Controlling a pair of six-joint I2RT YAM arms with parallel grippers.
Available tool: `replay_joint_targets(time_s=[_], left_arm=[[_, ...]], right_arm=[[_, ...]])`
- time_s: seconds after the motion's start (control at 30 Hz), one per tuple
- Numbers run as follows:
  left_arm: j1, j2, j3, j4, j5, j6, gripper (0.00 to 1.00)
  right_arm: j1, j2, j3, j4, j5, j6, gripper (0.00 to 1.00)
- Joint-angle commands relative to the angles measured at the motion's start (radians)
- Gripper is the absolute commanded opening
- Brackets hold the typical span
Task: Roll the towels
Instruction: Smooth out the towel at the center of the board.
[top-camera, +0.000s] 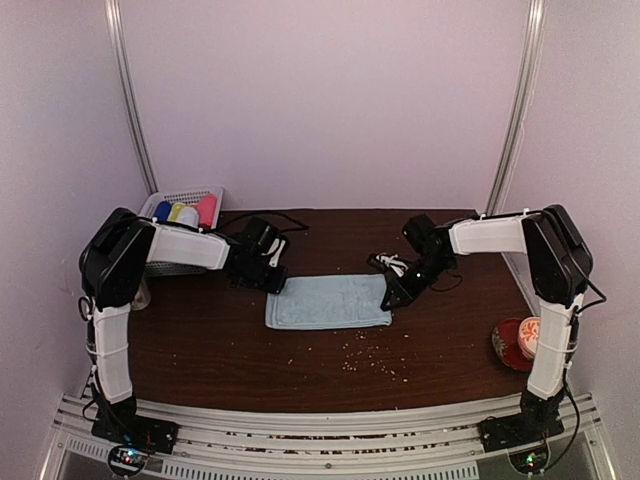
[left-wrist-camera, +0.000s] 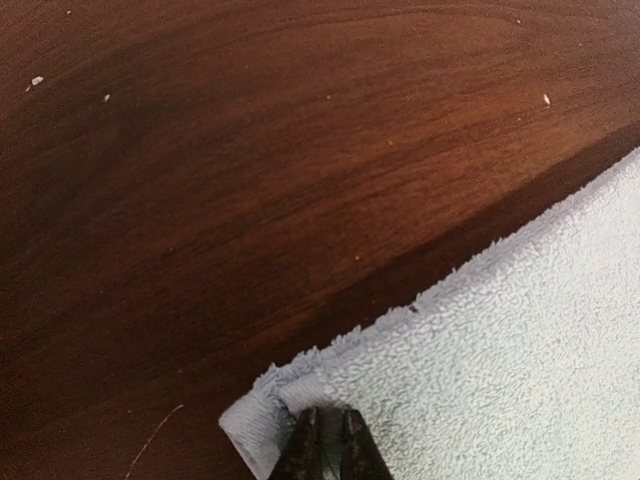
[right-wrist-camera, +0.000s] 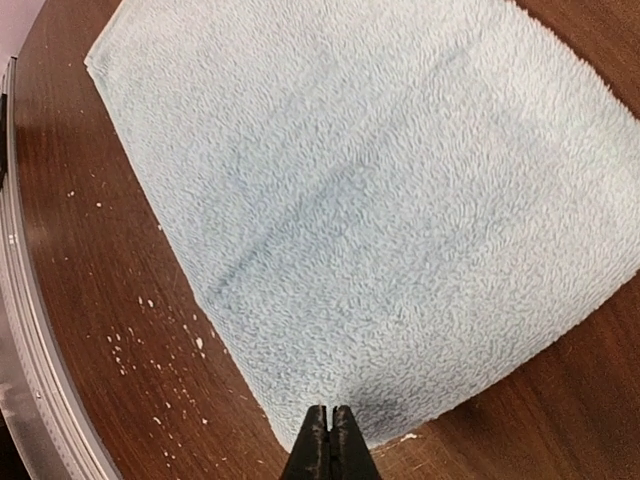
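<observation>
One pale light-blue towel (top-camera: 328, 302) lies flat in the middle of the dark wooden table (top-camera: 200, 340). My left gripper (top-camera: 275, 283) sits at its far left corner. In the left wrist view the towel (left-wrist-camera: 520, 350) has that corner turned up in a small fold, and the left gripper (left-wrist-camera: 328, 425) is shut on it. My right gripper (top-camera: 392, 298) is at the towel's right end. In the right wrist view the right gripper (right-wrist-camera: 329, 420) is closed on nothing, just over the flat edge of the towel (right-wrist-camera: 380, 200).
A white basket (top-camera: 215, 192) with several bright cloth rolls stands at the back left. A red dish (top-camera: 512, 345) sits at the right edge. Pale crumbs (top-camera: 365, 355) are scattered in front of the towel. A black cable (top-camera: 290, 222) lies at the back.
</observation>
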Motion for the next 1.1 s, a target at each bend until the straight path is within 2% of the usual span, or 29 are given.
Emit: replay_joint_targets(time_s=[0.0,0.33,0.47,0.53,0.57,0.63,0.73,0.83,0.9,0.97,1.0,1.03,1.07], left_arm=[[0.008,0.025,0.017,0.017,-0.024,0.014,0.08],[0.01,0.03,0.021,0.01,-0.046,0.02,0.14],[0.012,0.024,0.028,0.007,-0.047,0.021,0.14],[0.012,0.016,0.036,0.004,-0.042,0.022,0.19],[0.012,0.01,0.041,0.001,-0.042,0.022,0.26],[0.012,-0.016,0.051,-0.003,-0.046,0.023,0.38],[0.011,-0.055,0.07,-0.017,-0.063,0.026,0.5],[0.011,-0.097,0.087,-0.029,-0.076,0.028,0.65],[0.011,-0.131,0.092,-0.036,-0.086,0.026,0.73],[0.01,-0.165,0.081,-0.036,-0.087,0.022,0.84],[0.011,-0.182,0.069,-0.036,-0.085,0.02,0.9],[0.011,-0.204,0.054,-0.034,-0.085,0.013,0.97],[0.011,-0.227,0.03,-0.026,-0.085,0.008,0.98]], right_arm=[[0.005,0.028,-0.027,-0.02,0.064,-0.018,0.0],[0.03,0.051,-0.031,-0.015,0.155,-0.016,0.0],[0.053,0.028,-0.007,-0.062,0.191,-0.053,0.01],[0.054,-0.002,0.024,-0.096,0.186,-0.07,0.05],[0.054,-0.022,0.04,-0.113,0.185,-0.08,0.07],[0.054,-0.055,0.078,-0.139,0.189,-0.101,0.15],[0.054,-0.083,0.139,-0.145,0.22,-0.114,0.27],[0.055,-0.065,0.211,-0.129,0.269,-0.106,0.36],[0.06,-0.041,0.267,-0.1,0.326,-0.091,0.46],[0.074,-0.017,0.302,-0.062,0.406,-0.083,0.6],[0.087,-0.006,0.312,-0.037,0.451,-0.082,0.71],[0.101,0.001,0.318,-0.009,0.499,-0.083,0.87],[0.115,0.009,0.32,0.022,0.537,-0.089,0.98]])
